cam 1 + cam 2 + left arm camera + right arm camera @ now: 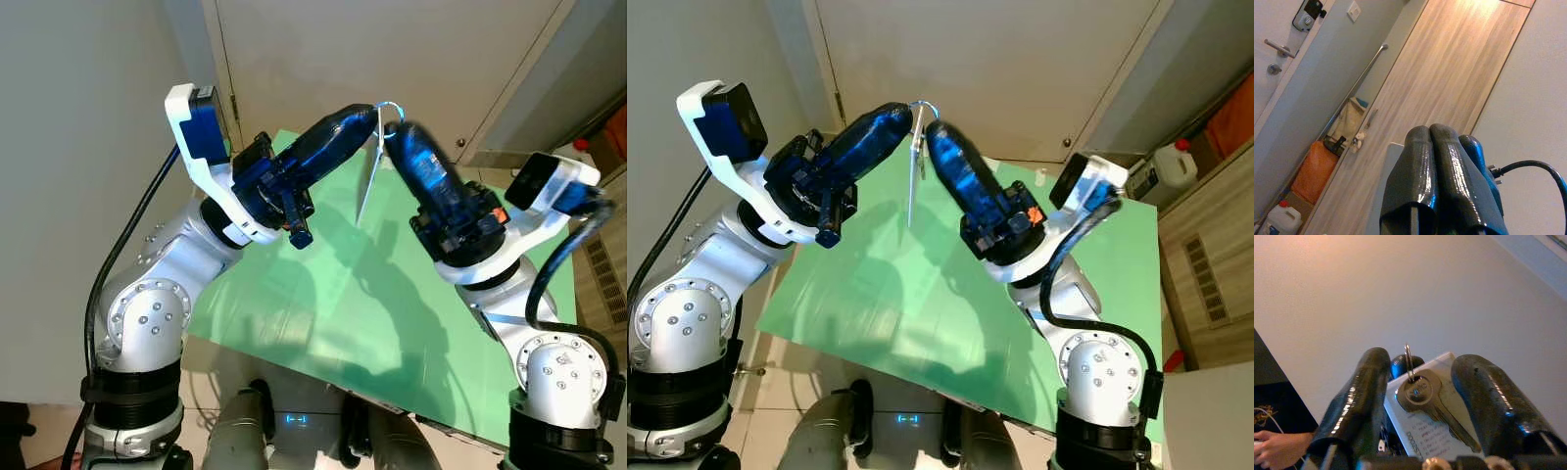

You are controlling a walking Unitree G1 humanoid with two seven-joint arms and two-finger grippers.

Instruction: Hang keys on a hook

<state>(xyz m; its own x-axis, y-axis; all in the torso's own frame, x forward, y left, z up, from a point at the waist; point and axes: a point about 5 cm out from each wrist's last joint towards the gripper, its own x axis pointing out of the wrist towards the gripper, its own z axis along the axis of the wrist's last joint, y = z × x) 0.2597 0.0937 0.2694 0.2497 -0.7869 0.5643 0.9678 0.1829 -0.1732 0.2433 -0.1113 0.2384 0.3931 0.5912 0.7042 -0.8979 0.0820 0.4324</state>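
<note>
Key (1422,394) with its white tag (1425,431) dangles light and swingy above the green table (323,313); left gripper (377,119) pinches its ring (390,106), right gripper (1420,396) is spread open around it.

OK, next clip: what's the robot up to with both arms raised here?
Both arms are lifted over the green table, tool tips nearly meeting. The left tool, fingers shut, pinches the keys at the ring, a key and white tag hanging below. The right tool is open, its fingers either side of the key. No hook is visible.
</note>
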